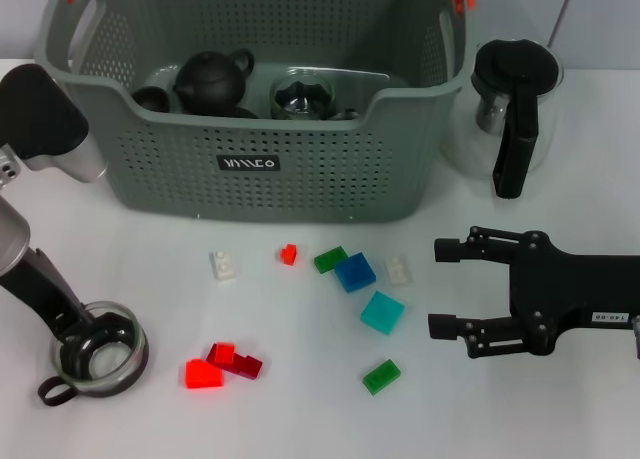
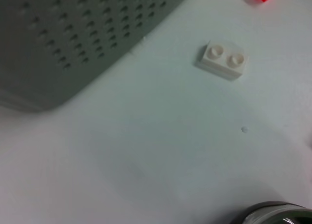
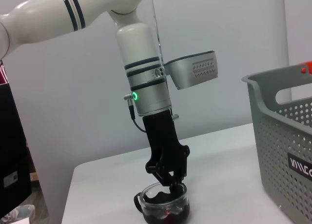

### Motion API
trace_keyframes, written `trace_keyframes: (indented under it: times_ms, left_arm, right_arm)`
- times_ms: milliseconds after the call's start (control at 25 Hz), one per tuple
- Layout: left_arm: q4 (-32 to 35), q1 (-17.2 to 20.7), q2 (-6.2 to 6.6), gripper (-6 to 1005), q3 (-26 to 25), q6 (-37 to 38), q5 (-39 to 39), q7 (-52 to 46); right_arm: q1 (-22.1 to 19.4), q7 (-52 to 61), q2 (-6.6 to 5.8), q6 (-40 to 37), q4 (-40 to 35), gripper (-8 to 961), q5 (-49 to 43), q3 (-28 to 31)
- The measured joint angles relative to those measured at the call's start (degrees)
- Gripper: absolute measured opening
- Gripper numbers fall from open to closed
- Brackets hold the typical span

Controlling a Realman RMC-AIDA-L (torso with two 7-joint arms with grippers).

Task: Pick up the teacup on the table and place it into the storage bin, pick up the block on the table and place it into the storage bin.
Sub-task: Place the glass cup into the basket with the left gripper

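- Left hand [image 1: 92, 341] lowered into the glass teacup [image 1: 100, 357] at the worktop's [image 1: 300, 409] near left corner, fingers reaching inside the rim; cannot tell how far apart.
- Right hand [image 1: 452, 289] hovering over the right side, fingers spread wide, nothing held.
- Storage bin [image 1: 250, 164] at the back, dark teapot [image 1: 212, 79] inside.
- Blocks scattered in front: white block [image 1: 224, 266], blue block [image 1: 355, 273], teal block [image 1: 382, 312].

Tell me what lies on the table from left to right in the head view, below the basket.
Glass teacup with the left gripper in it → white block → small red block → blue block → right gripper.
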Motion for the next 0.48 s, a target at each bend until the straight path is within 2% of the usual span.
trace_keyframes:
  times_ms: [160, 240, 320, 480]
  left_arm:
    - [-2.5, 0.9, -0.31, 55, -0.3, 0.9, -1.4, 1.7]
    - [-3.7, 1.0, -0.09, 43, -1.3, 2.4, -3.4, 3.0]
    - [-4.9, 0.4, 0.82, 37, -5.0, 5.9, -7.5, 5.3]
    - [-5.4, -2.0, 3.21, 38, -15.6, 13.8, -18.8, 11.6]
  right_arm:
    - [0.0, 0.0, 0.0, -0.2, 0.0, 915, 0.0, 0.0]
    - [-0.1, 0.0, 0.0, -0.2, 0.0, 915, 0.0, 0.0]
    - [-0.1, 0.0, -0.05, -0.3, 0.0, 915, 0.0, 0.0]
    - [-0.1, 0.0, -0.09, -0.2, 0.0, 915, 0.0, 0.0]
